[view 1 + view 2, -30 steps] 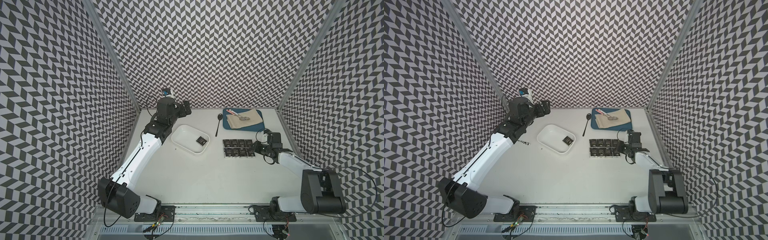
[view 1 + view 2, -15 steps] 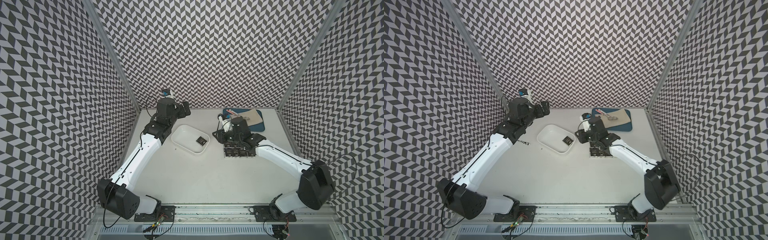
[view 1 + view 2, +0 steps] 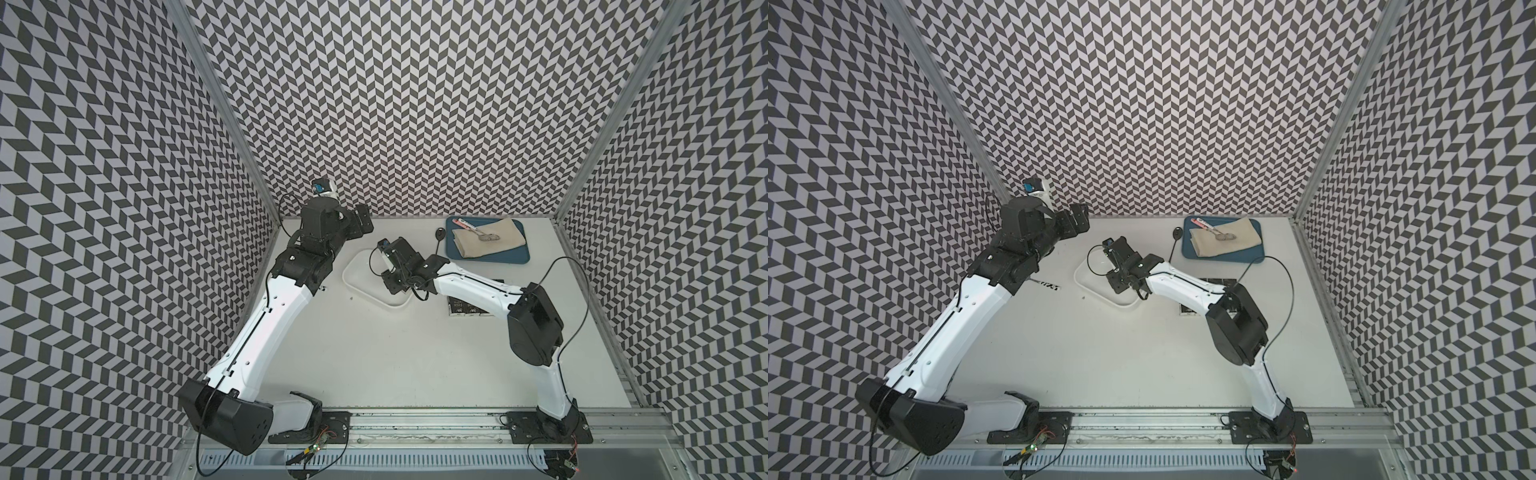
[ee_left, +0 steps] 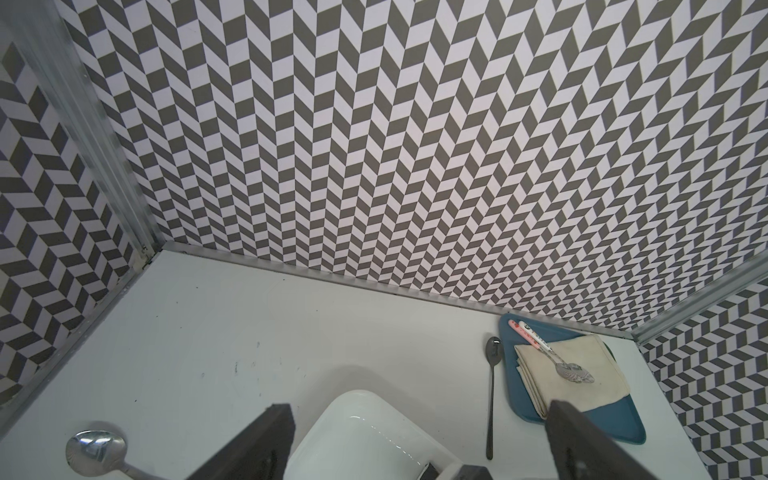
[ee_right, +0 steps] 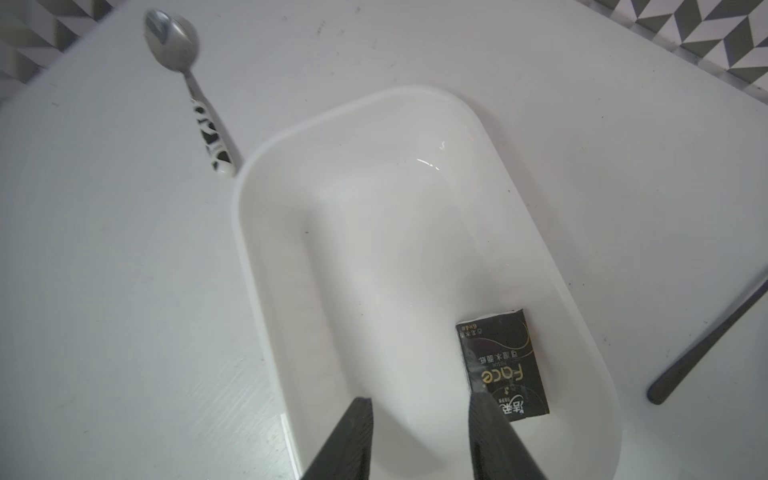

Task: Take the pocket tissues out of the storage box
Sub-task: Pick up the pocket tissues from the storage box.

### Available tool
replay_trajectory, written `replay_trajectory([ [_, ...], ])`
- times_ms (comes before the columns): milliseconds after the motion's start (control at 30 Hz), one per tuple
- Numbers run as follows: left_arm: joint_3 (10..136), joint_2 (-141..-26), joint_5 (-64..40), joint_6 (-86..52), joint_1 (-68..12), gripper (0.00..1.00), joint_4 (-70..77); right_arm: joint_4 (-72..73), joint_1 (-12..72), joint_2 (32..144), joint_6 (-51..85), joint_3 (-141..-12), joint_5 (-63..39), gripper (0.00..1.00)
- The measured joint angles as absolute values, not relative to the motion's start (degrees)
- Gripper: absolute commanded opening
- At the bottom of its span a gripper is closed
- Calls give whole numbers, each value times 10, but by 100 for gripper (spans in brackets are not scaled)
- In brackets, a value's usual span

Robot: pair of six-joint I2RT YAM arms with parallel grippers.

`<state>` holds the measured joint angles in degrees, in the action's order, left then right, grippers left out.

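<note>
The white storage box [image 3: 360, 272] [image 3: 1090, 274] lies at the table's middle back. One black packet of pocket tissues [image 5: 503, 365] lies flat at one end of the box [image 5: 249, 232]. My right gripper [image 5: 419, 399] [image 3: 394, 283] hangs open over that end with nothing between its fingers, and one fingertip [image 5: 478, 399] overlaps the packet's edge. More pocket tissues [image 3: 460, 309] [image 3: 1187, 311] lie on the table right of the box, mostly hidden under the right arm. My left gripper [image 3: 360, 222] [image 4: 419, 409] stands open and empty above the box's far-left end [image 4: 357, 432].
A blue tray [image 3: 515, 257] with a beige cloth [image 3: 498, 239] and a spoon stands at the back right. A black spoon [image 3: 438, 240] [image 4: 492, 374] lies between tray and box. A spoon with a black-and-white handle [image 5: 203, 120] [image 3: 1048, 285] lies left of the box.
My right arm has swung left from the table's right side, over the row of packets, to the box, and its jaws have widened. The left arm has shifted slightly left.
</note>
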<state>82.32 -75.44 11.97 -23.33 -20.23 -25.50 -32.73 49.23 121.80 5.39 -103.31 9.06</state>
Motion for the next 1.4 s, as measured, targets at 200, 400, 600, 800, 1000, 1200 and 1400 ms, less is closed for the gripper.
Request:
replay_trajectory([
  [200,823,-762,119,-246,-201,99,-269,-385,512,1289,35,-1111,170,45],
  [400,823,-762,119,-250,-190,99,-277,-416,515,1322,26,-1126,209,47],
  [600,823,-762,119,-252,-181,99,-279,-422,515,1348,17,-1133,244,48],
  [800,823,-762,114,-251,-179,99,-279,-422,515,1384,5,-1148,274,45],
  [1000,823,-762,110,-250,-174,99,-279,-419,515,1392,-10,-1158,288,20],
  [1200,823,-760,108,-250,-170,99,-279,-417,515,1392,-19,-1158,287,9],
  [1400,823,-753,108,-249,-167,99,-278,-384,510,1374,-17,-1130,260,5],
])
